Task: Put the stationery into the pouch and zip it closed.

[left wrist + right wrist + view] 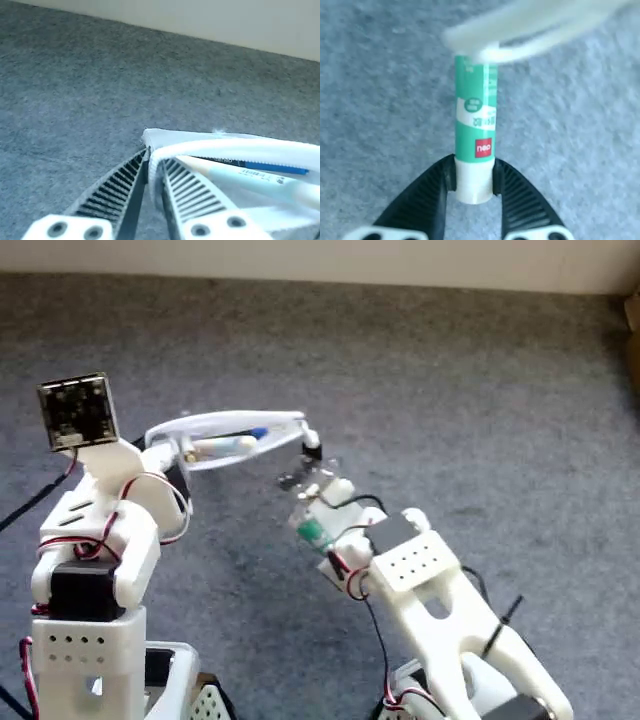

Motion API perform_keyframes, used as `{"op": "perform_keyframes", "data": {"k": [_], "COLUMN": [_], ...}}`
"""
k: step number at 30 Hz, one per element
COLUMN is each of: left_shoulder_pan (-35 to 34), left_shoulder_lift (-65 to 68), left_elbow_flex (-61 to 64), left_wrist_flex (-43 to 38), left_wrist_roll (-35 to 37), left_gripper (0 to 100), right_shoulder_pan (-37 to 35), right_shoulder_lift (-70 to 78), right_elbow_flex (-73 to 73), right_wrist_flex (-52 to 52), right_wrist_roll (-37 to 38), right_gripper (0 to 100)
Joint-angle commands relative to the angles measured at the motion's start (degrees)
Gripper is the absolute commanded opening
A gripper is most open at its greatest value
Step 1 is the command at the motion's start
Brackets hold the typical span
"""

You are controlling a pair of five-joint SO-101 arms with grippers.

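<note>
The right fingers (432,195) clamp the white end of the green glue stick (475,115). Its far tip, toward 11 o'clock, seems to touch the strap loop of the white pouch. The left fingers (117,185) pinch the pouch's 9 o'clock end. Two pens (250,176) lie inside.

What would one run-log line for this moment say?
left gripper: shut on pouch edge | right gripper: shut on glue stick, tip by pouch strap loop | pouch: open, pens inside
</note>
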Motion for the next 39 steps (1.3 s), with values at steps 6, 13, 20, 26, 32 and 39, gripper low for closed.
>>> {"op": "perform_keyframes", "data": {"k": [6, 13, 20, 26, 32, 39], "left_shoulder_pan": [0.66, -0.57, 0.4, 0.4, -0.66, -6.11], "left_shoulder_lift": [0.22, 13.49, 32.57, 29.85, 24.84, 17.45], "left_elbow_flex": [-7.52, -28.26, -37.85, -32.75, -25.63, -15.52], "left_wrist_flex": [-0.53, 12.66, 21.01, 21.01, 18.37, 11.08], "left_wrist_roll": [-6.42, -6.51, -4.04, -3.78, -3.78, -3.6], "left_gripper": [1, 1, 1, 1, 1, 1], "right_shoulder_pan": [10.68, 11.12, 11.12, 10.86, 11.12, 11.03], "right_shoulder_lift": [-9.27, -9.36, -9.27, -9.27, -9.27, -9.27], "right_elbow_flex": [6.99, 9.36, 9.45, 9.54, 10.33, 10.77], "right_wrist_flex": [-6.11, -10.24, -10.24, -9.98, -9.89, -9.89], "right_wrist_roll": [-6.24, -8.44, -8.44, -8.26, -10.46, -12.13], "right_gripper": [0.5, 0.5, 0.5, 1.1, 19.1, 22.6]}}
